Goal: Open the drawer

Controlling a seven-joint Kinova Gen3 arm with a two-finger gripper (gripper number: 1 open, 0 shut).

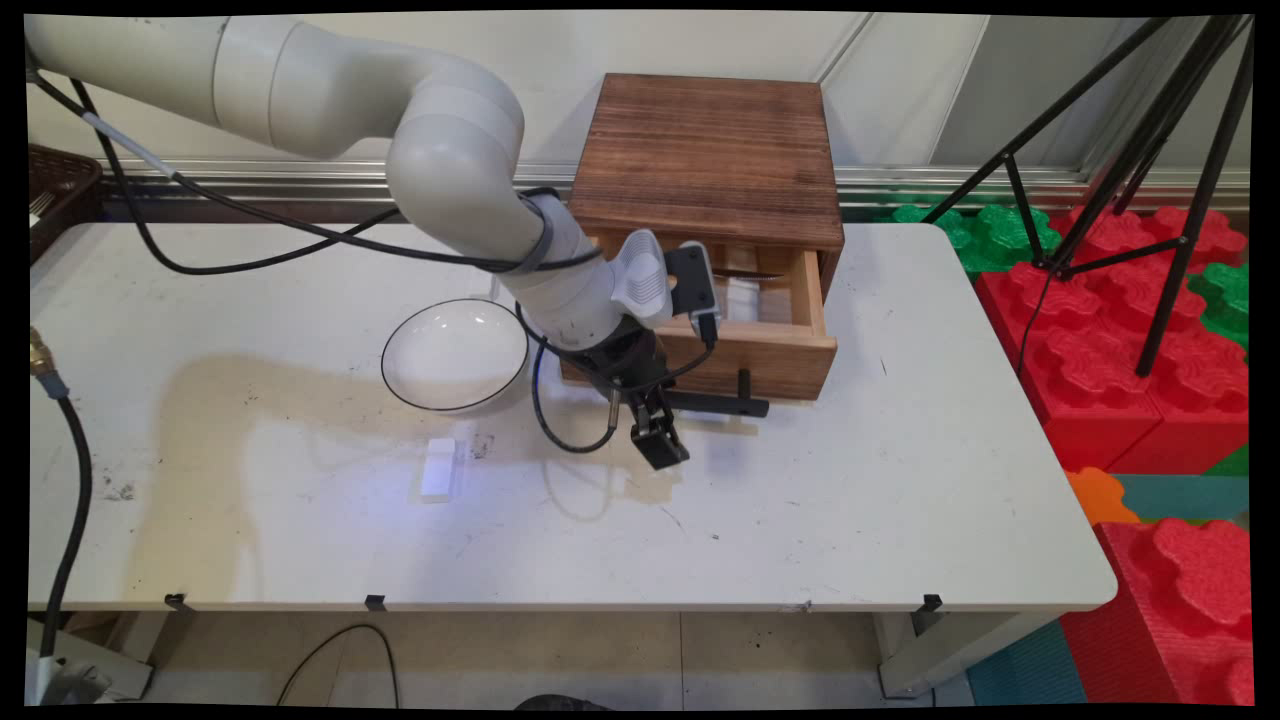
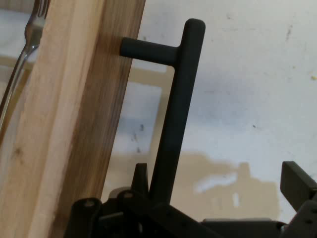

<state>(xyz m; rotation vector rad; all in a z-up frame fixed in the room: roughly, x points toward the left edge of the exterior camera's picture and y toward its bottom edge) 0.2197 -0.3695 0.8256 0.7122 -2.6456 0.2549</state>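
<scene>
A white worktop (image 1: 800,520), smooth but scuffed with dark marks, carries a small wooden drawer box (image 1: 710,160) with a dark-stained, strongly grained top. Its single drawer (image 1: 790,345) of paler wood is pulled out towards the viewer. Across the drawer's front runs a matte black bar handle (image 1: 725,404), round in section, fixed on short posts.

The robot arm's black end effector (image 1: 660,440) hangs low just in front of the drawer, at the handle's left end. From the hand camera the handle (image 2: 176,114) rises as a slim dark rod passing between the two fingers (image 2: 297,181), which stand wide apart, the left one hooked behind it: the end effector is open and grips nothing. The pale drawer front (image 2: 74,124) shows soft vertical grain there, and a shiny metal fork (image 2: 27,49) lies inside the drawer behind it.

Left of the drawer box sits a shallow round white bowl (image 1: 455,353) with a thin dark rim, glossy like glazed ceramic. In front of the bowl, further from the box, lies a small white rectangular block (image 1: 438,468). Inside the drawer another small white object (image 1: 742,298) shows; I cannot tell what it is. No writing can be read anywhere.
</scene>
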